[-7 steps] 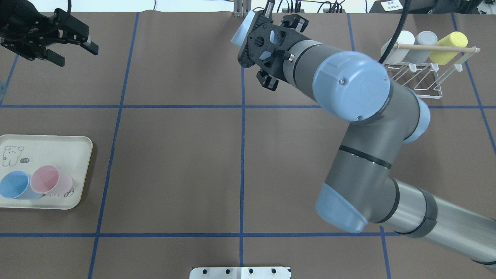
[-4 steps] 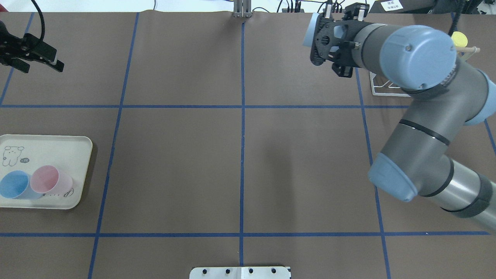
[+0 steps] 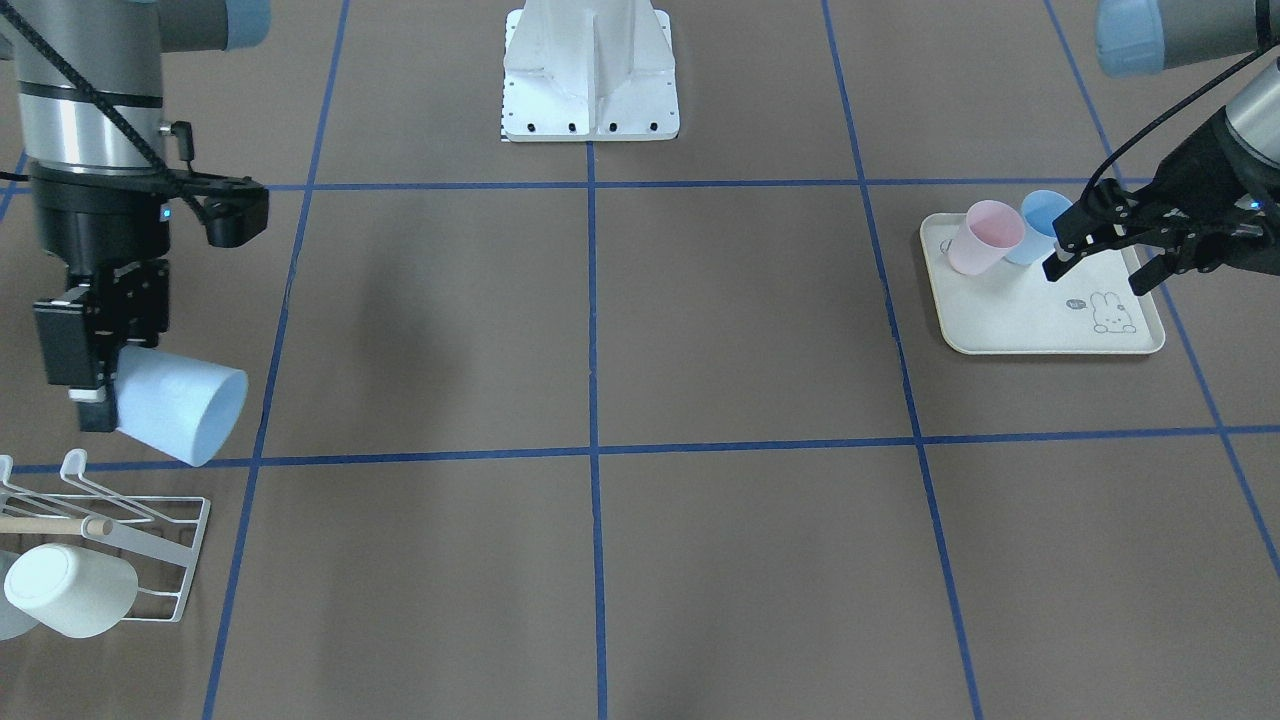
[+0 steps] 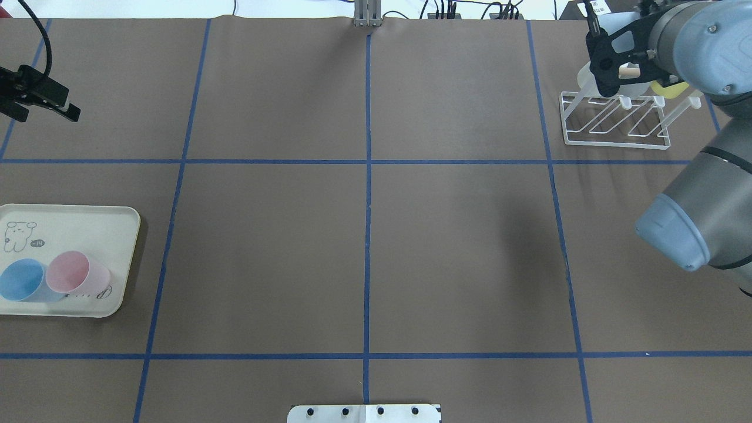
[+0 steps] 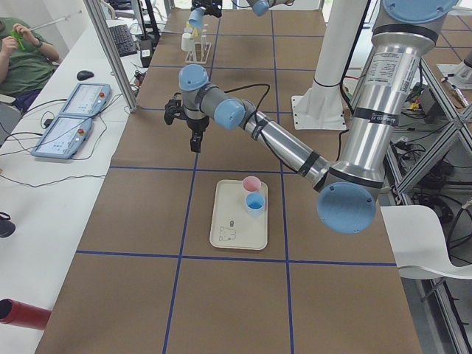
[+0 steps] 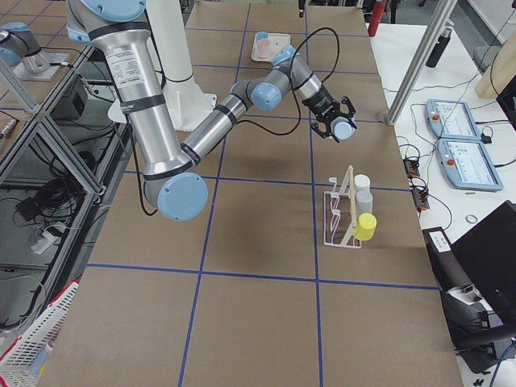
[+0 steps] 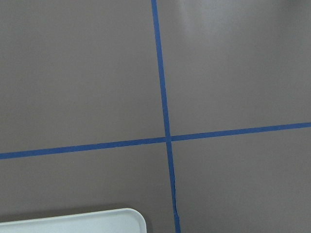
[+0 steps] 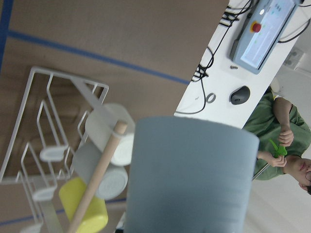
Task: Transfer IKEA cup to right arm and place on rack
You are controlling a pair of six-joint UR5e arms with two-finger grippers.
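Down at 8 o'clock in the front view, right gripper is clamped on the narrow end of the cup. It hangs tipped on its side in the air, just short of the rack at 7 o'clock, not touching. A white cup is already on there. Over at 3 o'clock, left gripper is spread wide with nothing in it, above the tray with a pink cup and a blue cup.

Overhead view: right gripper sits at 1 o'clock over the rack's far edge, the cup mostly hidden behind it.

Both side views show it all too small to add anything.

Left wrist view: just table and a tray corner at 7 o'clock.

Right wrist view: the cup fills the middle, with the rod and a yellow cup at 8 o'clock.

Looks like a light, stiff plastic tumbler, smooth and tapered, so probably slippery. Pinching the wall near the base, as now, seems sensible, since that leaves the mouth free for a prong.
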